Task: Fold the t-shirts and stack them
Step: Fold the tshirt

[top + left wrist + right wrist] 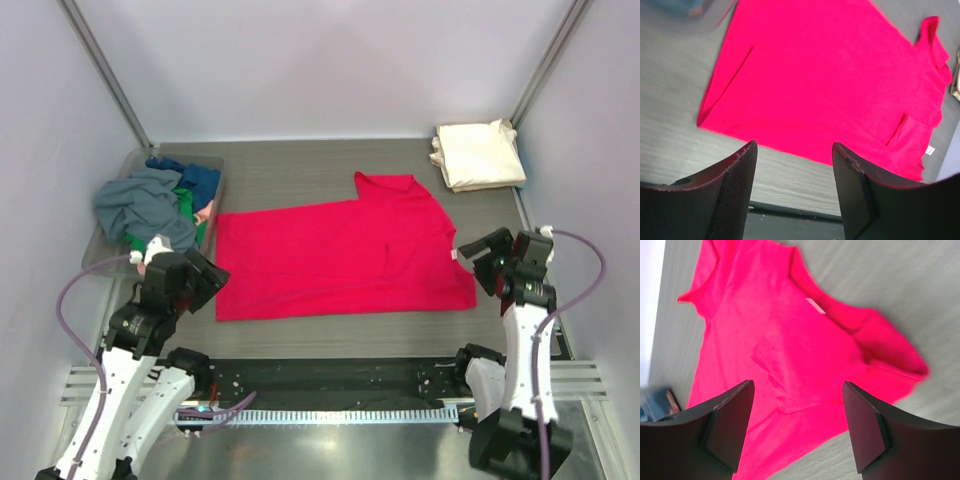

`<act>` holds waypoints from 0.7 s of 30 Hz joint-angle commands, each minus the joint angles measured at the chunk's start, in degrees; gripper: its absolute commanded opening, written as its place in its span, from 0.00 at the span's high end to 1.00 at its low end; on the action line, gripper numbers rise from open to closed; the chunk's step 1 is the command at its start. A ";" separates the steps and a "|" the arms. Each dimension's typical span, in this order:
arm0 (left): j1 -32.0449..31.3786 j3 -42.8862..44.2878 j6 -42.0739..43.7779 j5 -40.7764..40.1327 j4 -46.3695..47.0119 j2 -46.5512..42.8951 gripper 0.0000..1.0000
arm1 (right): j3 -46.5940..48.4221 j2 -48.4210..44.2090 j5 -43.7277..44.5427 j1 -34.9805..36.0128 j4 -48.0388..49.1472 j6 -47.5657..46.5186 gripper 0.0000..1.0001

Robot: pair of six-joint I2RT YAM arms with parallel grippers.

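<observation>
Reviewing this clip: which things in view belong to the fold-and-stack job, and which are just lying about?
Part of the job:
red t-shirt, spread flat mid-table
cream folded t-shirt, far right corner
heap of grey, blue and green shirts, far left

Just lying about:
clear plastic bin, holding that heap

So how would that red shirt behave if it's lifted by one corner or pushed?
The red t-shirt lies flat and thin with soft creases, so it would probably sag from the pinched point rather than hold shape. It looks light, though the rest would likely drag along the table. Pushed, it would probably bunch instead of sliding whole.
</observation>
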 commanded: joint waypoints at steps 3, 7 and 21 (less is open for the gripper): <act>-0.19 7.68 14.96 -3.01 2.10 8.04 0.37 | 16.39 16.80 3.83 14.09 11.41 -5.20 0.23; -0.18 6.72 18.58 -4.78 5.08 10.61 0.36 | 30.45 35.79 4.11 20.00 12.56 -8.99 0.23; 0.26 4.96 19.28 -2.76 7.90 7.18 0.37 | 68.26 79.76 1.38 23.17 14.76 -13.12 0.39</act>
